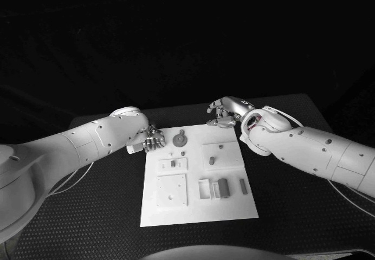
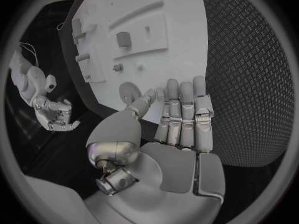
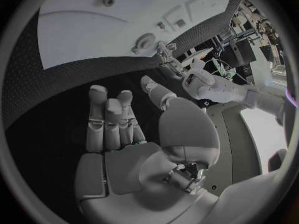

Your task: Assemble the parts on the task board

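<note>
The left robot hand is resting at the task board's far left corner, fingers straight, close together and holding nothing. The right robot hand is hanging just past the board's far right corner, fingers loosely curled, apart and gripping nothing. The white board is lying in the middle of the black table, with a round grey part near the left robot hand and grey blocks toward the near edge. No writing is readable.
</note>
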